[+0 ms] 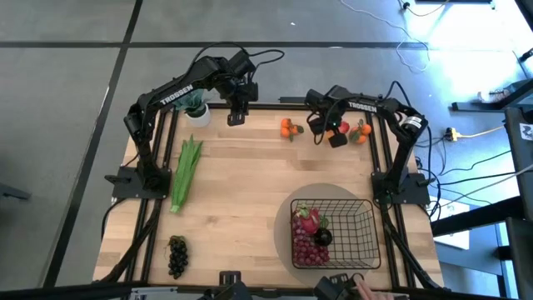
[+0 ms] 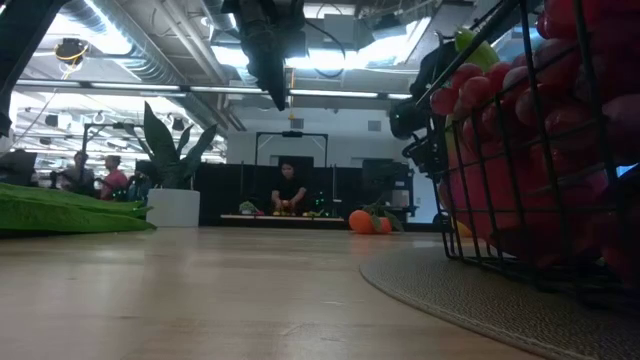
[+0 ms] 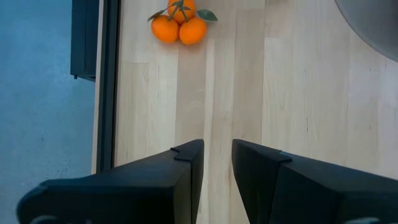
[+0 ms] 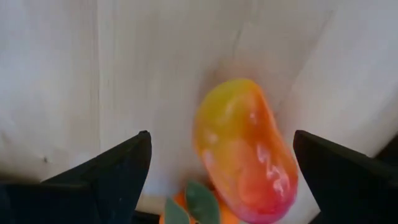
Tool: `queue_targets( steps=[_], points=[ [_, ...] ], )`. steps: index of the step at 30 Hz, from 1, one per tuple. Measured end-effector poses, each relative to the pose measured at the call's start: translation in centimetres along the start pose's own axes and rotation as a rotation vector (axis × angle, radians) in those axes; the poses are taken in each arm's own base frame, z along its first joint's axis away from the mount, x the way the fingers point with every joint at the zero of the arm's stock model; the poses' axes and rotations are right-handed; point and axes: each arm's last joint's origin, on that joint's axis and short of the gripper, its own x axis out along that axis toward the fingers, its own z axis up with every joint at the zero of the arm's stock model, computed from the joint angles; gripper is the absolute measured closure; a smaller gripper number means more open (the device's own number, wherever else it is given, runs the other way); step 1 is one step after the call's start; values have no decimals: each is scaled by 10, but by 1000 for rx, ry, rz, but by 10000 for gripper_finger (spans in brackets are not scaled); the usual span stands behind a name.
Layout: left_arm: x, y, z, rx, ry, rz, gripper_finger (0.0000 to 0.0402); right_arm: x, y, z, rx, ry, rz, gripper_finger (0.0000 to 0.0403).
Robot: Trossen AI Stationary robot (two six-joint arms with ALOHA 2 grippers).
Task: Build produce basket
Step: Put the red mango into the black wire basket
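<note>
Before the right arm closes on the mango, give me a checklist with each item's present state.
1. Right hand open: ok, its fingers stand wide apart.
2. Mango between the fingers: ok in the right wrist view, it lies in the gap on the table.
3. Nothing else in the grip: not ok, an orange with a leaf sits right against the mango.
4. Basket has room: ok, fruit fills only one side.
5. Left hand out of the way: ok, it hangs at the far edge, empty, fingers nearly together.
6. Hand low enough to grip: cannot tell.
</note>
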Motion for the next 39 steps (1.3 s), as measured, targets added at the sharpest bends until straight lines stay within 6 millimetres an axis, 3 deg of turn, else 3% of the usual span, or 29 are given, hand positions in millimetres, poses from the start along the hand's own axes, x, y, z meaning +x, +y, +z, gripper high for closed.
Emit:
queue_targets(
  steps=[23, 39],
  points=[
    [0, 0, 0, 0, 0, -1, 331, 41, 5, -10, 35, 20, -31, 28],
    [0, 0, 0, 0, 1, -1, 331, 43, 4, -9, 87, 6, -47, 28]
  ],
)
